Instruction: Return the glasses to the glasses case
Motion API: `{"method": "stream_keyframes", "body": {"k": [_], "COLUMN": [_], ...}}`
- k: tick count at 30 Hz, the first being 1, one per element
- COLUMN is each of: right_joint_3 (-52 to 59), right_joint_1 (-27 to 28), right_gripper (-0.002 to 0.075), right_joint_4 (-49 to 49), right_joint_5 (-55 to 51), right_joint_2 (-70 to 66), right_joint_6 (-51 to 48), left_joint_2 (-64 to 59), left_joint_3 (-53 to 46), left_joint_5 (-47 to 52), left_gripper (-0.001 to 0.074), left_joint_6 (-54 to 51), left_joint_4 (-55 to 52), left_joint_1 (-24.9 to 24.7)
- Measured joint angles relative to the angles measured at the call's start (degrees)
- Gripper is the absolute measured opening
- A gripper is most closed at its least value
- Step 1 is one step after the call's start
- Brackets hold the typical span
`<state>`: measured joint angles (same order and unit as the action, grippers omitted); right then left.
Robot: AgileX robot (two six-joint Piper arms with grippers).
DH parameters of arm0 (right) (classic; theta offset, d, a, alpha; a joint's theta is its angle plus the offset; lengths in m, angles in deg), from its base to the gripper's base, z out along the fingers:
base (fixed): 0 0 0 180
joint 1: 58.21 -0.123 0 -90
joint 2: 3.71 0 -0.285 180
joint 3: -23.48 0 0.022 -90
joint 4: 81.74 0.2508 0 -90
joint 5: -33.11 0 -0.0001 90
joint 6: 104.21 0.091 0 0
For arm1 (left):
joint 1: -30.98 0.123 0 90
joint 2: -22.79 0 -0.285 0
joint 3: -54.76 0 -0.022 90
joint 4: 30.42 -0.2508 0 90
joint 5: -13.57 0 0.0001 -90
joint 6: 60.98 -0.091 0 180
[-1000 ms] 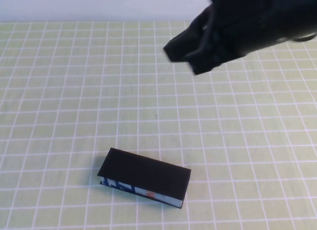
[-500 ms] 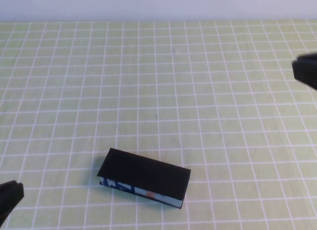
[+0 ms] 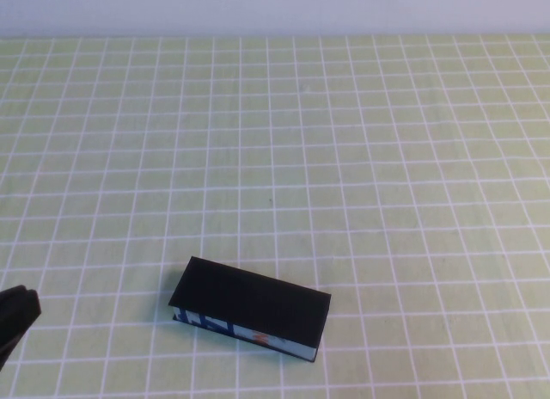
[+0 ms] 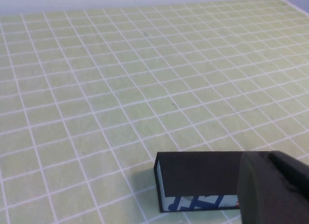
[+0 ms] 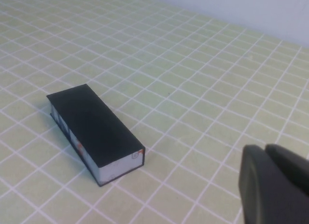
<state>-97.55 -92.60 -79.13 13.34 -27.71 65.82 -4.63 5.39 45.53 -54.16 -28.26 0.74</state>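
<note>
The glasses case (image 3: 251, 306) is a matte black box, closed, lying flat on the green checked cloth in the near middle, its blue-and-white strip with the orange mark facing the near edge. It also shows in the left wrist view (image 4: 203, 178) and the right wrist view (image 5: 94, 125). The glasses are out of view. My left gripper (image 3: 15, 317) sits at the near left edge, shut and empty, apart from the case; in its own view (image 4: 273, 190) it overlaps the case's end. My right gripper (image 5: 273, 185) is shut and empty, well to the case's right, outside the high view.
The green cloth with white grid lines (image 3: 361, 158) covers the whole table. A pale wall (image 3: 275, 8) runs along the far edge.
My right arm has drawn back from above the far middle to the right and left the high view. My left gripper has come into view at the near left edge. The case has not moved.
</note>
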Motion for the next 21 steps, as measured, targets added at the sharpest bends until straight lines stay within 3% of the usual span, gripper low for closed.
{"method": "stream_keyframes", "body": {"k": [21], "right_joint_3": [2.73], "right_joint_1": [0.0], "right_gripper": [-0.0018], "right_joint_4": [4.59], "right_joint_5": [-5.67], "right_joint_2": [5.0], "right_joint_6": [0.35], "left_joint_2": [0.0], "left_joint_3": [0.0], "left_joint_5": [-0.13], "left_gripper": [-0.0003], "left_joint_6": [0.0], "left_joint_4": [0.0], "left_joint_1": [0.0]}}
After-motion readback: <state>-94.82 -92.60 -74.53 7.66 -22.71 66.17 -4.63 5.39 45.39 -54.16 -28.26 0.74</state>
